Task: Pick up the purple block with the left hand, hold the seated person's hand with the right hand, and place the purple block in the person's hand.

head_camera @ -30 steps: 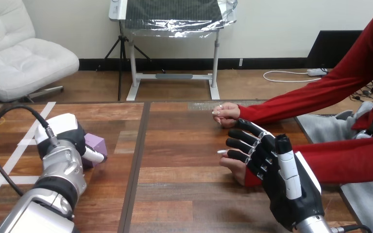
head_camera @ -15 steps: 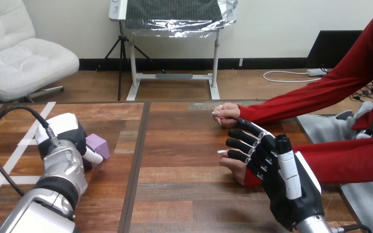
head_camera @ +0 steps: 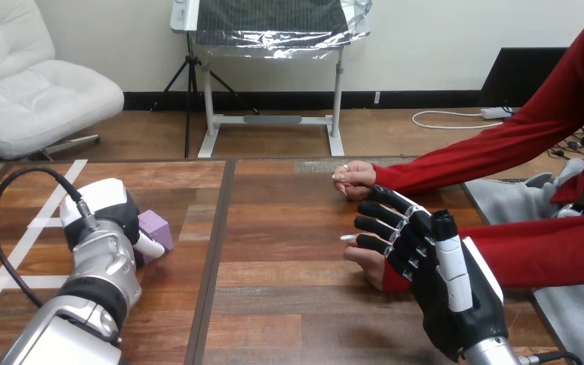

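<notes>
Early stage: block not yet lifted.
Left hand (head_camera: 110,217) against purple block (head_camera: 156,226), grasp can't be told. Right hand (head_camera: 433,258) lies spread, relaxed, over the person's hand (head_camera: 365,260) — handover pending.

Table (head_camera: 274,304) runs across the whole foreground. Left part: left hand (head_camera: 110,209) on the tabletop, its arm (head_camera: 95,285) coming up from the bottom-left corner. Block (head_camera: 157,226) sits on the table just right of that hand, touching it and partly hidden behind it. Right part: two hands of the person, both reaching in from the right. The farther hand (head_camera: 353,179) rests near the table's back edge, right of centre. The nearer hand (head_camera: 363,262) lies in front of it, apart from it. Right hand (head_camera: 437,281) sits over the nearer one, fingers (head_camera: 384,226) stretched across its top, pointing left and away. Block and the person's hands are well apart.
</notes>
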Controlling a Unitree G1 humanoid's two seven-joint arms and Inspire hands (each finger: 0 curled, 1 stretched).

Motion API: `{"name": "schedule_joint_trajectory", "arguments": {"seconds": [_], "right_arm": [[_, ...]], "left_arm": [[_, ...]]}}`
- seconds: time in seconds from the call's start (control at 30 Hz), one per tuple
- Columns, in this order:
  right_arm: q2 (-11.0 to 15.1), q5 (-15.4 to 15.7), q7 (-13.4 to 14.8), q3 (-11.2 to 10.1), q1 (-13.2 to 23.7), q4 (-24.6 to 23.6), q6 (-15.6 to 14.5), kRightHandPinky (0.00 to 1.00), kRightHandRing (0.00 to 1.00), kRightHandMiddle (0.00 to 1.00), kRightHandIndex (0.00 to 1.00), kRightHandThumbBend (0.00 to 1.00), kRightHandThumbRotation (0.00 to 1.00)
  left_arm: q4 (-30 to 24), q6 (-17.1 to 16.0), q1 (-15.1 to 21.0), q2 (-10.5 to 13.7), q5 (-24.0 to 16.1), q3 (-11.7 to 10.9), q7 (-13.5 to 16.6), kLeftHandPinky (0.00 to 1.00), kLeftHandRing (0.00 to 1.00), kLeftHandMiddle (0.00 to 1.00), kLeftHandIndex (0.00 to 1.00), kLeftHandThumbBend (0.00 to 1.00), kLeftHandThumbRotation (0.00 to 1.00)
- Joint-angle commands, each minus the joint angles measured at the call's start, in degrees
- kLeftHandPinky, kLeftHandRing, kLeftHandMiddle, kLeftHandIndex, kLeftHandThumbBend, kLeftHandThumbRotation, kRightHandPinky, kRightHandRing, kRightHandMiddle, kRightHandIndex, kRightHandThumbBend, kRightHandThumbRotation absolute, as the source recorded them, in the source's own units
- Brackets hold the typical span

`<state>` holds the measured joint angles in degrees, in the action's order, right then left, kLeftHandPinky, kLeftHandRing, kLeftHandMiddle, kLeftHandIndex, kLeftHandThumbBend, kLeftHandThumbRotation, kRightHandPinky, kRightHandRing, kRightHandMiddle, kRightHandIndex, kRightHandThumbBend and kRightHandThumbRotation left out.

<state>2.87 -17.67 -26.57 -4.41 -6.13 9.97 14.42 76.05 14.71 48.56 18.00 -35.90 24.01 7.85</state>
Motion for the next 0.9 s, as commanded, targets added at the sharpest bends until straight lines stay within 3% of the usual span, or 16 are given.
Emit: {"name": "schedule_joint_trajectory", "arguments": {"seconds": [0.0, 0.43, 0.53, 0.6, 0.73, 0.83, 0.87], "right_arm": [[0.7, -0.2, -0.17, 0.13, 2.84, -2.9, 0.46, 0.79, 0.8, 0.8, 0.8, 0.89, 0.87], [0.74, -0.32, -0.26, 0.13, 2.8, -2.96, 0.34, 0.78, 0.8, 0.8, 0.8, 0.89, 0.87], [0.74, -0.17, -0.2, 0.13, 2.84, -2.84, 0.49, 0.78, 0.8, 0.8, 0.8, 0.89, 0.87], [0.75, -0.1, -0.19, 0.13, 2.86, -2.77, 0.58, 0.78, 0.8, 0.8, 0.8, 0.9, 0.87], [0.72, -0.11, -0.13, 0.14, 2.88, -2.82, 0.48, 0.79, 0.8, 0.8, 0.8, 0.9, 0.87], [0.71, 0.03, 0.1, 0.17, 2.85, -2.97, 0.3, 0.79, 0.8, 0.8, 0.8, 0.9, 0.87], [0.7, 0.1, 0.21, 0.2, 2.82, -3.07, 0.22, 0.79, 0.8, 0.8, 0.8, 0.9, 0.87]], "left_arm": [[-0.08, -0.32, 3.67, 0.16, -0.47, 0.64, 0.3, 0.82, 0.78, 0.79, 0.74, 0.64, 0.24], [-0.13, -0.57, 3.65, 0.3, -0.55, 0.82, 0.35, 0.8, 0.79, 0.79, 0.75, 0.63, 0.23], [-0.38, -0.91, 3.5, 0.31, -0.25, 0.45, 1.21, 0.76, 0.77, 0.78, 0.74, 0.64, 0.21], [-0.57, -1.16, 3.39, 0.29, 0.06, 0.09, 1.83, 0.66, 0.73, 0.75, 0.71, 0.65, 0.16], [-0.66, -1.86, 3.16, 0.33, 0.83, -0.75, 2.48, 0.58, 0.69, 0.71, 0.66, 0.66, 0.08], [-0.58, -1.91, 3.19, 0.36, 0.77, -0.64, 2.55, 0.5, 0.63, 0.66, 0.64, 0.66, 0.04], [-0.58, -1.96, 3.21, 0.37, 0.83, -0.68, 2.49, 0.44, 0.56, 0.6, 0.64, 0.66, 0.03]]}}
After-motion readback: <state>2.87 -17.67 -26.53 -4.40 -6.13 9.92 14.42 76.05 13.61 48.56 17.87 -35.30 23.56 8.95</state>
